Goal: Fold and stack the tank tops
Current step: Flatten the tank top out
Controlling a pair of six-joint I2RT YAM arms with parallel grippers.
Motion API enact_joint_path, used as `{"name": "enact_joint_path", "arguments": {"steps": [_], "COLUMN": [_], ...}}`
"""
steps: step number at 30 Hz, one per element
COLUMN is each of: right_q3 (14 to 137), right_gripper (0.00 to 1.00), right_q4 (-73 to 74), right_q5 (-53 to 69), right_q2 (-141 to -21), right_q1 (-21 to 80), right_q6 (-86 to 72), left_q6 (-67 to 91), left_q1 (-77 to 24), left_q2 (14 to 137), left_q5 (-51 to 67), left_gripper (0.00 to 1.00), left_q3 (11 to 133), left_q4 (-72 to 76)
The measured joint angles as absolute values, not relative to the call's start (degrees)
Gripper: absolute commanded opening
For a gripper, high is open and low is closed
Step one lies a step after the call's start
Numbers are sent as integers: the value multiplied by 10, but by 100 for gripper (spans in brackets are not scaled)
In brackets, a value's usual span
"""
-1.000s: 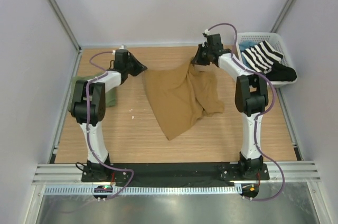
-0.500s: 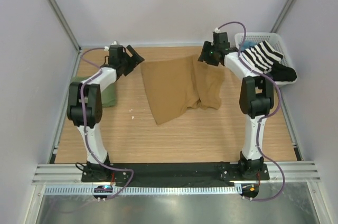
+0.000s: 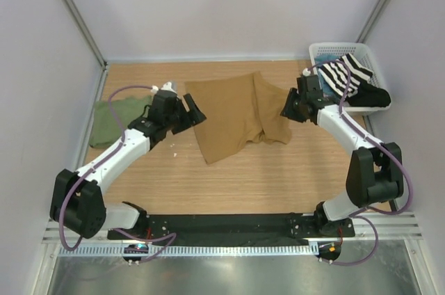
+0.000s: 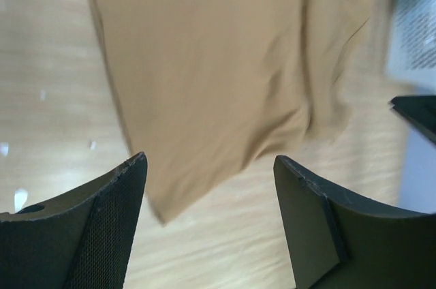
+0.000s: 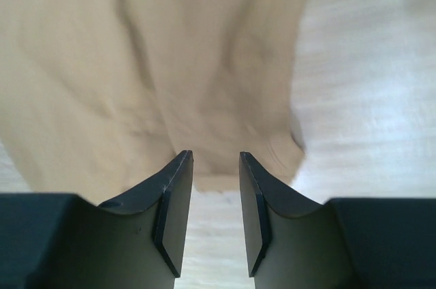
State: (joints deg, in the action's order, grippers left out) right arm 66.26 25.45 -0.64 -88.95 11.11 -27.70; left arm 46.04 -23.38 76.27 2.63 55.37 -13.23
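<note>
On your far left, the olive green tank top (image 3: 111, 117) lies folded at the desk (image 3: 278, 177) edge. Your left pincer (image 3: 192, 111) is wide open and empty, just beside the tan tank top (image 3: 233, 114), which lies spread mid-desk. Your right pincer (image 3: 289, 110), partly open and empty, hovers at the tan top's right edge. The white basket (image 3: 327, 50) holds a striped garment (image 3: 345, 74).

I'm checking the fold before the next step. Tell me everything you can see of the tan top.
The tan top is plain, soft brown cloth lying on the wooden table, toward its far middle. Its right part looks doubled over and wrinkled, and its near corner tapers to a point. The left end effector and right end effector flank it, both open, gripping nothing.
</note>
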Motion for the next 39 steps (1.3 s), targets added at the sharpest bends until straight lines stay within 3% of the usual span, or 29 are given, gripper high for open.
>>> {"name": "enact_joint_path", "arguments": {"steps": [5, 9, 20, 27, 35, 38, 39], "right_q3": [566, 521, 498, 496, 483, 476, 475], "right_gripper": [40, 39, 38, 35, 35, 43, 46], "right_q4": [260, 262, 262, 262, 254, 253, 252], "right_q5": [-9, -14, -38, -38, -45, -55, -57], "right_q2": [-835, -800, -783, -778, -771, -771, -771], "right_q1": [111, 111, 111, 111, 111, 111, 111], "right_q6": [-283, -286, -297, -299, -302, -304, -305], "left_q6": [470, 498, 537, 539, 539, 541, 540], "left_q1": [-314, -362, -406, -406, -416, -421, -422], "left_q2": [756, 749, 808, 881, 911, 912, 912], "left_q5": [4, -9, -41, -44, -57, -58, -58], "left_gripper": [73, 61, 61, 40, 25, 14, 5], "left_q3": [515, 477, 456, 466, 483, 482, 481], "left_q4": [-206, -224, -223, -210, -196, -195, -194]}}
